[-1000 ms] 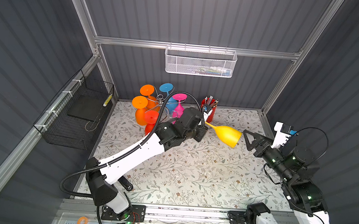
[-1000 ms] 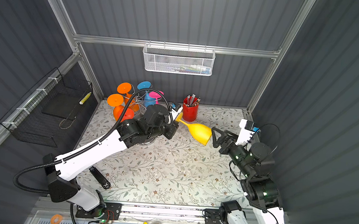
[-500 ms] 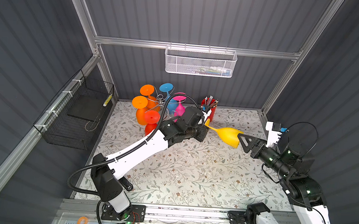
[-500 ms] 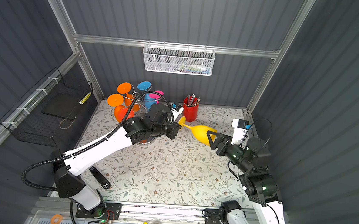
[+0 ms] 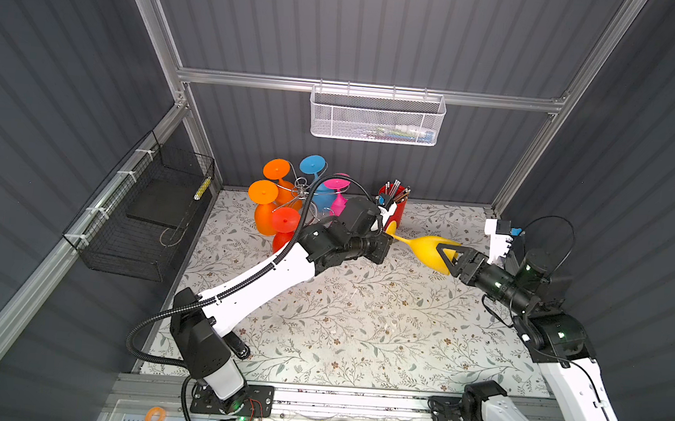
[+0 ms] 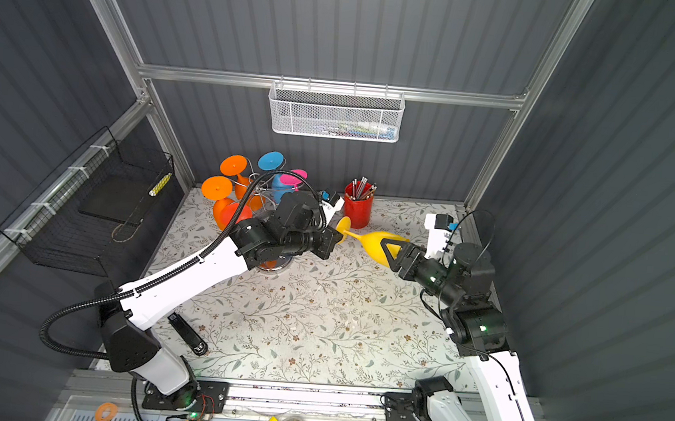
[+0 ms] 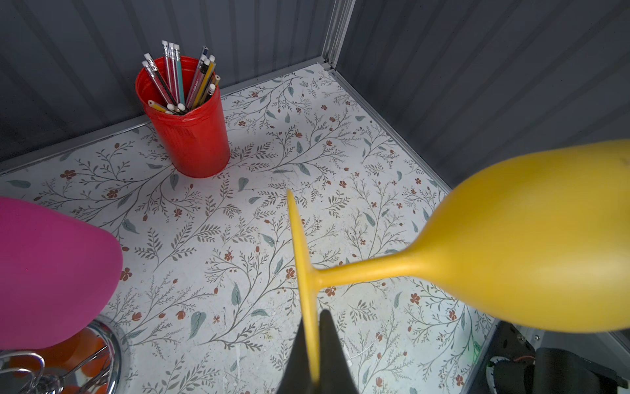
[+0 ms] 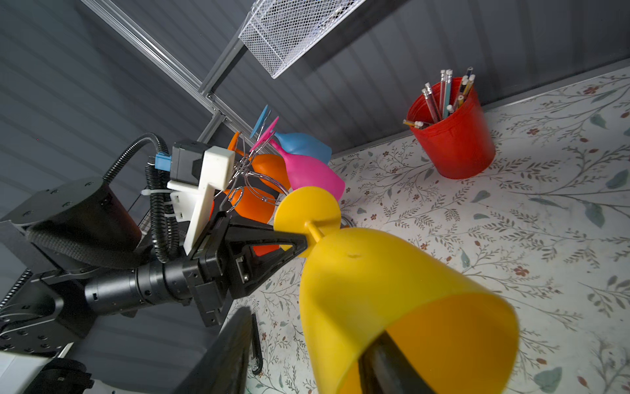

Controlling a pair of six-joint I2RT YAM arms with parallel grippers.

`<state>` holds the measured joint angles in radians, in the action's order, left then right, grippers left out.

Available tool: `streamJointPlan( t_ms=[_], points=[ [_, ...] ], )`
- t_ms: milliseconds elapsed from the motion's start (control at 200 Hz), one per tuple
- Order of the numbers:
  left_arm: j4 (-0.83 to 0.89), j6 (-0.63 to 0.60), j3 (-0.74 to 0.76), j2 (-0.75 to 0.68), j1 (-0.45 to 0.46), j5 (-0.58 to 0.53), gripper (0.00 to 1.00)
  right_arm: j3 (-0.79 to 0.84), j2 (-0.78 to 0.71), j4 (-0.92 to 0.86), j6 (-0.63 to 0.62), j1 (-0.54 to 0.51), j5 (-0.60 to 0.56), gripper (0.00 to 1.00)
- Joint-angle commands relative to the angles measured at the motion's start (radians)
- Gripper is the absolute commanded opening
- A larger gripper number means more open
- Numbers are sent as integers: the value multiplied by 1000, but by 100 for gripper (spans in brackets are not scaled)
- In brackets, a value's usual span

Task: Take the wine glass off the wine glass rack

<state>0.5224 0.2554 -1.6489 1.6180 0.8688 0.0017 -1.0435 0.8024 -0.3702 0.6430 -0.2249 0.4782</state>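
Chrome wine glass rack [image 5: 300, 185] at back left, then the left gripper [image 5: 386, 236] pinching the foot of the yellow wine glass [image 5: 428, 246], level in mid-air off the rack, then the right gripper [image 5: 450, 257] spread astride its bowl's rim: letting go of the foot before those jaws close could drop it.

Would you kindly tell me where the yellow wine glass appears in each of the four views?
Top view: yellow wine glass right of centre, lying sideways.
Top view: yellow wine glass just right of centre.
Left wrist: close up, foot edge-on, bowl to the right.
Right wrist: close up, open mouth toward the camera, foot beyond.
Shared landmark: red pencil cup.
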Motion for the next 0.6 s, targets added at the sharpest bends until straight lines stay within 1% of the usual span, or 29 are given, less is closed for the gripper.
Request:
streamJointPlan(
  t_ms=[0, 155, 250, 360, 415, 455, 510, 565, 595],
  points=[
    [-35, 16, -16, -20, -7, 18, 0, 1, 17, 81, 13, 2, 34, 43],
    [-46, 19, -9, -28, -8, 18, 0, -6, 51, 118, 28, 2, 60, 33],
    [-48, 19, -8, -31, -8, 12, 0, -7, 58, 134, 31, 2, 65, 19],
    [-48, 19, -6, -36, -9, 3, 0, -18, 58, 130, 20, 2, 54, 0],
    [-53, 21, -5, -42, -9, 1, 0, -30, 64, 119, 13, 3, 52, 0],
    [-55, 21, -3, -45, -8, -2, 4, -41, 68, 108, 4, 4, 50, 0],
    [-57, 21, -3, -50, -8, -5, 15, -57, 74, 88, -10, 4, 38, 0],
    [-57, 19, -2, -57, -8, -12, 33, -81, 79, 54, -32, 3, 14, 0],
    [-57, 15, 0, -61, -8, -17, 40, -95, 82, 33, -46, 4, -3, 0]
  ],
)
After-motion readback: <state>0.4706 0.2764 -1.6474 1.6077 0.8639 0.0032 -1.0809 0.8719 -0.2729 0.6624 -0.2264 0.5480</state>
